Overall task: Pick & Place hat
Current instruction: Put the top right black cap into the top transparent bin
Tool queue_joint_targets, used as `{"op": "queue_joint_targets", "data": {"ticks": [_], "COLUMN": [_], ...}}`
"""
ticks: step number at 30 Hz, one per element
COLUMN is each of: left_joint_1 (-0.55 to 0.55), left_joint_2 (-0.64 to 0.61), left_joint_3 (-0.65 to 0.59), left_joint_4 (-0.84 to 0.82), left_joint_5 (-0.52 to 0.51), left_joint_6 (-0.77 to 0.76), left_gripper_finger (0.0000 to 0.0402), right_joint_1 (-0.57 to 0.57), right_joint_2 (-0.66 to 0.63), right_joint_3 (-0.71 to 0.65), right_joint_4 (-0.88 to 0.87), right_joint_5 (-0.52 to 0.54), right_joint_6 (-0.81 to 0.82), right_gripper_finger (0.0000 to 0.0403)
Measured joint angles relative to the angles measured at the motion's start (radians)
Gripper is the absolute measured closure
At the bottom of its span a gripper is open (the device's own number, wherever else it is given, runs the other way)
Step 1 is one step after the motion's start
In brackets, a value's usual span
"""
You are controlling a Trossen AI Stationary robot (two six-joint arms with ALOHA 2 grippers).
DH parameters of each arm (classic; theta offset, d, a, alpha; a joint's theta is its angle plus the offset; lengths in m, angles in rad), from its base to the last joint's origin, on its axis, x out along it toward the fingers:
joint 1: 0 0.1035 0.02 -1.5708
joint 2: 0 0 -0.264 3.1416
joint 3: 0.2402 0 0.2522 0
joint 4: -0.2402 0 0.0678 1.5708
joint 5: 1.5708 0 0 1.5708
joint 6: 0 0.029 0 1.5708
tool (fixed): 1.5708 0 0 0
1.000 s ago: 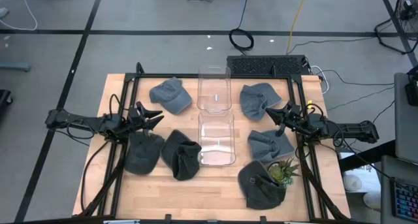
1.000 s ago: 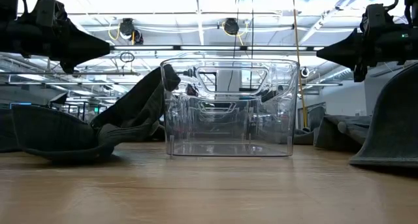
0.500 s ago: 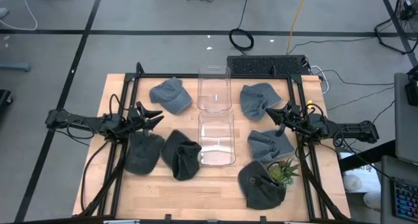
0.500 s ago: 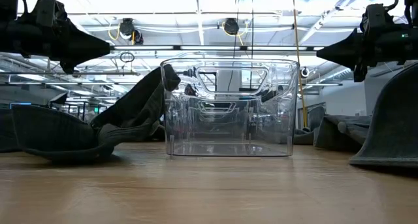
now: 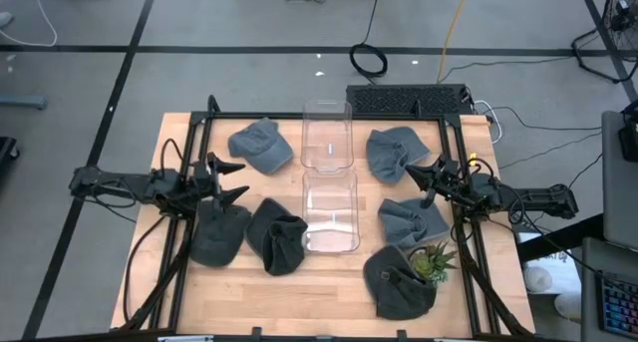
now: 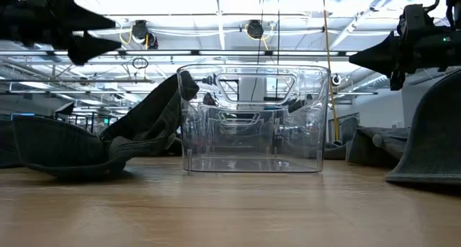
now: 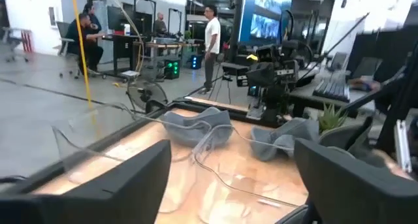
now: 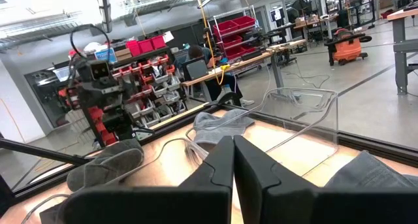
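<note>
1. My left gripper (image 5: 236, 178): raised above the left side of the wooden table (image 5: 329, 302), fingers spread wide apart, holding nothing. In the low view it shows high at the picture's left edge.
2. Grey cap, front left (image 5: 219, 232): lies flat on the table just below my left gripper in the high view, not touching it.
3. Grey cap, back left (image 5: 259, 145): lies near the table's far edge, brim toward the right, just beside the far clear bin (image 5: 327, 135).
4. Grey cap, crumpled (image 5: 276, 235): lies beside the front-left cap and close against the left wall of the near clear bin (image 5: 330, 211). In the low view it rises in a dark fold to the left of that bin.
5. Two clear plastic bins: set end to end along the table's centre line; I see nothing inside either.
6. Grey cap, back right (image 5: 391, 153): lies right of the far bin.
7. Grey cap, middle right (image 5: 409, 220): lies right of the near bin, under my right arm.
8. Grey cap, front right (image 5: 395, 282): lies near the front edge, touching a small green potted plant (image 5: 431, 261).
9. My right gripper (image 5: 426, 176): raised over the right side of the table, fingers pressed together, holding nothing.
</note>
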Motion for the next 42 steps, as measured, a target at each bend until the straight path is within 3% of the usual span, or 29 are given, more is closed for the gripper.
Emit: {"op": "queue_joint_targets", "data": {"ticks": [10, 28, 42], "left_joint_1": [0.0, 0.0, -0.002], "left_joint_2": [0.104, 0.491, 0.787], "left_joint_3": [0.284, 0.766, 1.203], "left_joint_4": [-0.24, -0.593, -1.091], "left_joint_5": [-0.011, -0.011, 0.023], "left_joint_6": [0.031, 0.063, -0.11], "left_gripper_finger": [0.0039, 0.0039, 0.0039], "right_joint_1": [0.0, 0.0, 0.0], "right_joint_2": [0.0, 0.0, 0.0], "right_joint_3": [0.0, 0.0, 0.0], "right_joint_4": [0.0, 0.0, 0.0], "right_joint_5": [0.0, 0.0, 0.0], "right_joint_6": [0.0, 0.0, 0.0], "right_gripper_finger": [0.0403, 0.0403, 0.0403]}}
